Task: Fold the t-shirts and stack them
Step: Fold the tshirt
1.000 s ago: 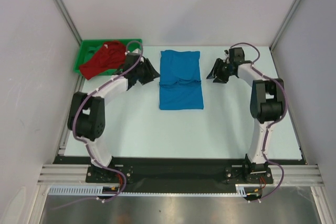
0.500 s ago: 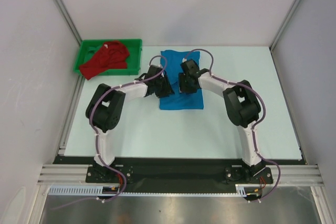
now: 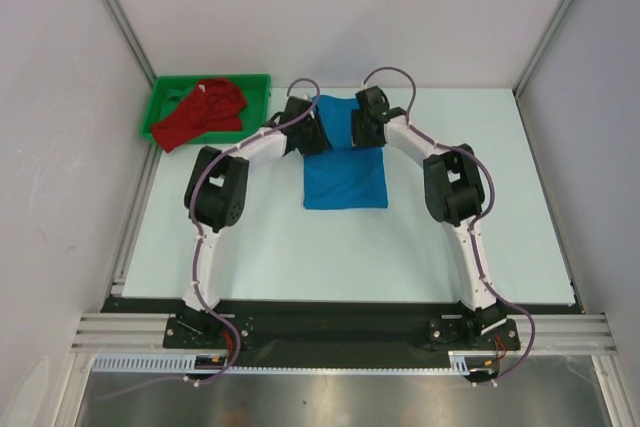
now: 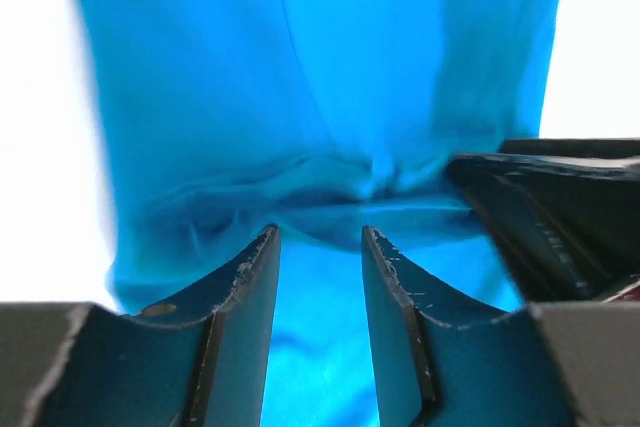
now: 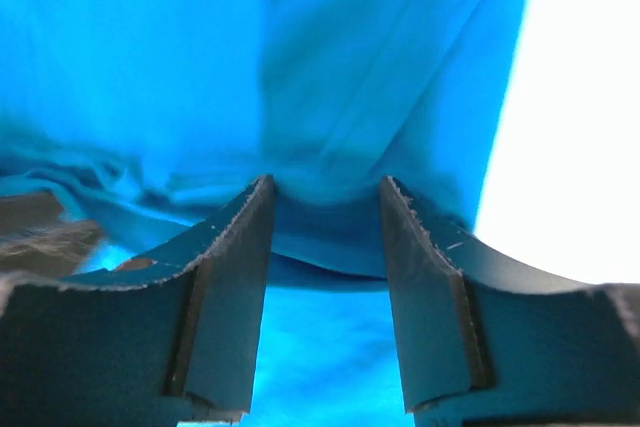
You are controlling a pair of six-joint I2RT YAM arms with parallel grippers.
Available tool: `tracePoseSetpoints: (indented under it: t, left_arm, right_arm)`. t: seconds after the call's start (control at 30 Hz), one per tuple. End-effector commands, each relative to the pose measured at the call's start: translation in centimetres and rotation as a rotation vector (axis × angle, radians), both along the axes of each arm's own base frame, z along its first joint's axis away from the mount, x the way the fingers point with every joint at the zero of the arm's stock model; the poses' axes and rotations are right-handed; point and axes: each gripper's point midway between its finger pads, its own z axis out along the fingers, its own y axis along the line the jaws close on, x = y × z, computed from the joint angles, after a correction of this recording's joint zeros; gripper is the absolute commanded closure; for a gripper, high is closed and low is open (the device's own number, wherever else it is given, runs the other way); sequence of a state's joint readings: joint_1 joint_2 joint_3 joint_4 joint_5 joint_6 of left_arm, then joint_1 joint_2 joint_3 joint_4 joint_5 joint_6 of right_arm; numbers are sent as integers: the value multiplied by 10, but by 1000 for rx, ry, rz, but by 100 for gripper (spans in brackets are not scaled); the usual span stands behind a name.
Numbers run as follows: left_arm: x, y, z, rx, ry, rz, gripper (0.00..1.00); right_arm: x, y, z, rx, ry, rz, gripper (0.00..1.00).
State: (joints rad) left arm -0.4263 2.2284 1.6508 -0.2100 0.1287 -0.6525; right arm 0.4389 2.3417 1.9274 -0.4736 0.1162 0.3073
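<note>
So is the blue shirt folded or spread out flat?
Folded: the blue shirt is a narrow rectangle, no sleeves sticking out.

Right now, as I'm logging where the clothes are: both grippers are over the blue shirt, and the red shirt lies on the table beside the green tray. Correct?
One thing is off. The red shirt lies in the green tray, draped over its left rim, not beside it; the top view shows this. The left gripper and right gripper are indeed over the blue shirt.

No text, label, brand, number or sign can be read in any view
</note>
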Motion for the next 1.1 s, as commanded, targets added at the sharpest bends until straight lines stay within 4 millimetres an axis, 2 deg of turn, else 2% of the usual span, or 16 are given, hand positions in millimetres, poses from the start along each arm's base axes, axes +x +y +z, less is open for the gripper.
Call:
tracePoseSetpoints:
  t: [0.0,0.17,0.27,0.3,0.33,0.37,0.4,0.47,0.5,0.53,0.57,0.63,0.67,0.73,0.8,1.07]
  left_arm:
    - [48,31,61,40,-126,40,56]
    - [55,61,145,58,-272,75,48]
    - [32,59,162,19,-278,41,47]
    - [20,60,142,19,-231,32,47]
    - [13,53,157,-36,-269,3,47]
    - [6,49,150,-73,-254,-7,48]
    - [-9,47,124,-88,-196,-24,48]
    - [-25,27,121,-215,-168,-82,53]
    - [-45,20,97,-255,-109,-112,55]
    - [-45,10,102,-309,-154,-136,57]
    - [-63,5,84,-347,-84,-152,60]
    - [-77,-8,78,-378,-82,-194,62]
    - [-83,-11,74,-392,-67,-198,65]
    - [-96,-12,61,-423,-57,-208,68]
    - [-108,-7,44,-439,-16,-188,69]
    - [-139,38,-14,-252,65,-109,70]
  right_arm:
    - [39,-15,61,-14,-121,1,48]
    - [37,-34,127,-7,-204,-8,44]
    - [15,-38,115,20,-146,8,42]
    - [7,-37,129,52,-163,9,41]
    - [-6,-33,104,74,-121,39,41]
    - [-11,-33,105,94,-125,40,41]
    - [-20,-28,110,143,-117,52,43]
    - [-45,-16,91,256,-48,104,45]
    - [-53,-12,89,307,-35,122,50]
    - [-59,-3,106,420,-52,151,54]
    - [-80,-6,81,453,24,154,61]
    - [-100,8,93,644,61,231,77]
    - [-115,3,76,696,117,219,82]
    - [-124,10,84,819,83,302,94]
    - [-140,10,67,891,157,294,100]
    - [-172,-17,5,939,269,199,100]
